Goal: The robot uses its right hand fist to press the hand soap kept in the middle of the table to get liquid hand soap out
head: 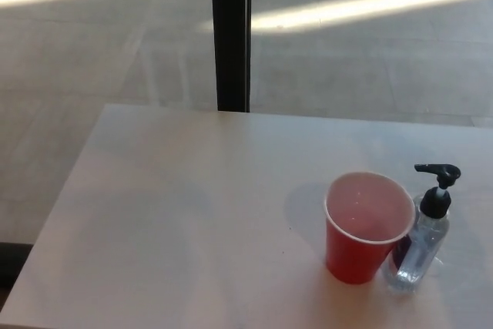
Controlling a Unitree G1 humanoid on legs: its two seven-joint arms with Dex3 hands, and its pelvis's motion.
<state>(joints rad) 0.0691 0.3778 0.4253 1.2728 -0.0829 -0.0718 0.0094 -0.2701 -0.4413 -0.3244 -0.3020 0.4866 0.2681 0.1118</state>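
Soap bottle [420, 246] stands touching a red cup [364, 229]; neither hand's fingers show.

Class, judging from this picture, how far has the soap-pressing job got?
Nothing looks done: the soap bottle stands upright beside the red cup, its pump up. Nothing is in hand, since neither robot hand shows. The whole press is left.

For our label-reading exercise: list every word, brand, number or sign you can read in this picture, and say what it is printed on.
None can be read.
Soap bottle: a dark patch low on the side facing the red cup may be a label; too small and blurred to read.
Red cup: no print visible.
Table: no markings visible.
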